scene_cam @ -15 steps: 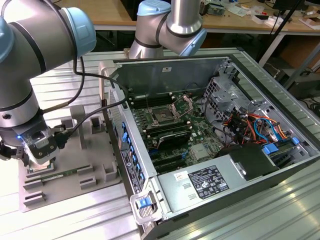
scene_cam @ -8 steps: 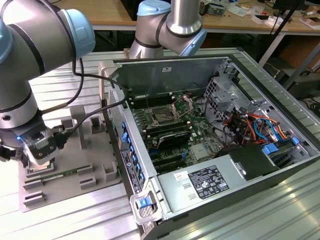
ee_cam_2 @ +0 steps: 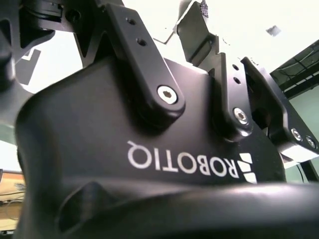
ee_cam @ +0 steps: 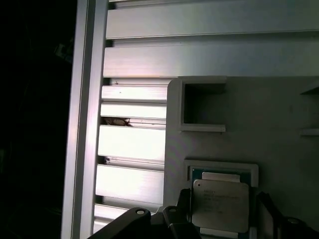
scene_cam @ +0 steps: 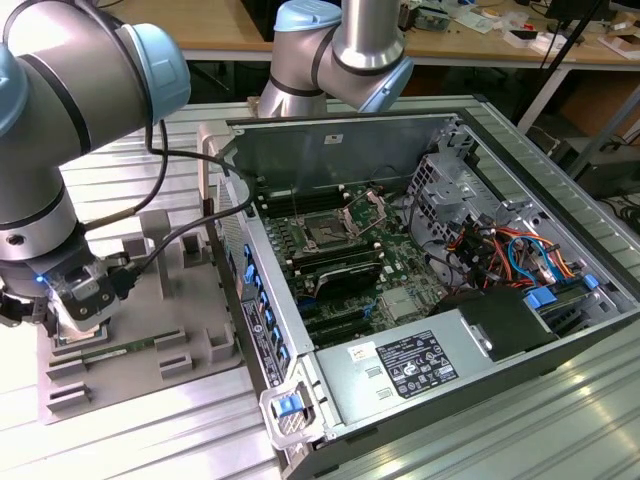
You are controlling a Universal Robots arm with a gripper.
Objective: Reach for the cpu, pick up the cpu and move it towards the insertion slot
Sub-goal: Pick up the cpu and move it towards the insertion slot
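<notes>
Exterior view: the black two-finger gripper (scene_cam: 72, 335) sits low over the grey moulded fixture plate (scene_cam: 190, 300), which lies on the slatted aluminium table (scene_cam: 130, 170).
Cpu: the small flat square cpu (ee_cam: 221, 204) with a whitish-silver metal top lies directly under the gripper, between its fingers (ee_cam: 182, 219), in a white-rimmed pocket of the plate.
Gripper state: spread, with one finger on each side of the chip. A dark sliver of gap shows along one edge, so I judge it is not pinched yet.
Insertion slot: the square dark insertion slot (scene_cam: 325, 232), framed in silver metal, sits on the green motherboard (scene_cam: 400, 270). It is well apart from the gripper, beyond the wall of the open grey computer case (scene_cam: 300, 420).
Handling: probably light, rigid and thin. The smooth metal top looks slippery, and the underside is likely delicate (it is hidden here).
Where to hold: by two opposite side edges and kept level, since the flat faces offer the fingers nothing.
Writing: faint dark print covers the chip's top. In the second wrist view, bold white lettering crosses the black gripper body (ee_cam_2: 99, 124). A black label with dense white print lies on the case's silver power-supply box (scene_cam: 415, 362).
</notes>
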